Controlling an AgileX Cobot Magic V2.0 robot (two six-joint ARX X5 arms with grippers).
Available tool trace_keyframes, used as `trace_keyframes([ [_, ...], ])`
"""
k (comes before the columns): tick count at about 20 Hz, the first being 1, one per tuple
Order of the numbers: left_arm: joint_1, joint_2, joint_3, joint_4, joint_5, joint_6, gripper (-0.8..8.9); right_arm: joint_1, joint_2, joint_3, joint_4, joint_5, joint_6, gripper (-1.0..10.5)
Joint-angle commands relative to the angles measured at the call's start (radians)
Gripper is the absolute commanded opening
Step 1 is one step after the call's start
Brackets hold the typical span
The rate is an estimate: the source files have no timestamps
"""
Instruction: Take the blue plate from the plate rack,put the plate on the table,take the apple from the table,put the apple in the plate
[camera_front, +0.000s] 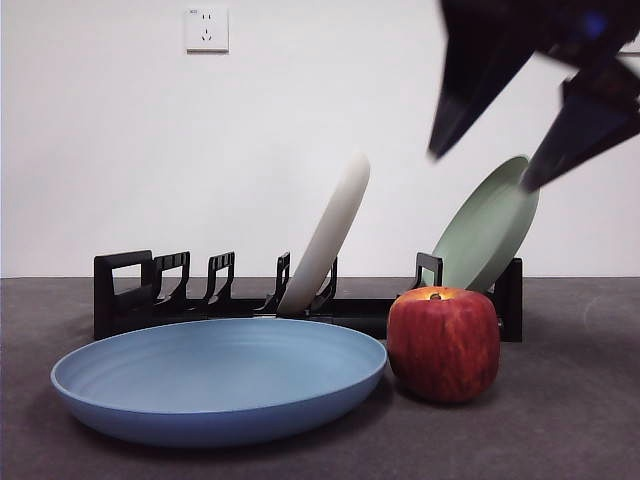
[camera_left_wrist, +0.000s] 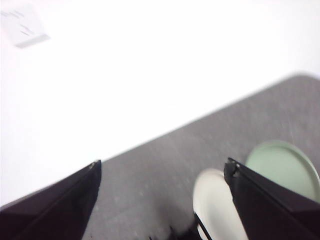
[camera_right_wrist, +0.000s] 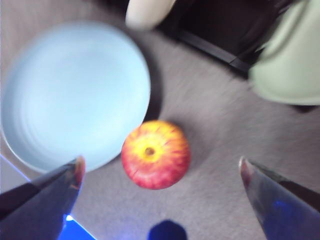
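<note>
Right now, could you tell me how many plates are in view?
3: the blue plate lies flat on the table beside the apple; the cream-white plate and the sage-green plate stand in the plate rack.

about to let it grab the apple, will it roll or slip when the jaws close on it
The apple stands upright on the table, stem up, and looks blocky, so it probably won't roll readily. Its skin looks smooth, so narrow jaws might slip. The right gripper is open above it, wider than the fruit.
</note>
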Motion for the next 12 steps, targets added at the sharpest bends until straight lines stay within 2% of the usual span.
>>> trace_keyframes([
  [1,0.013,-0.018,0.005,-0.010,-0.001,0.012,4.14,0.038,0.088,0.001,0.013,0.028,-0.025,6.3],
  [6,0.014,-0.031,0.005,-0.100,-0.001,0.006,4.14,0.074,0.256,0.001,0.098,0.035,-0.026,6.3],
  [12,0.014,-0.030,0.005,-0.144,-0.001,-0.019,4.14,0.074,0.354,0.001,0.124,0.064,-0.025,6.3],
])
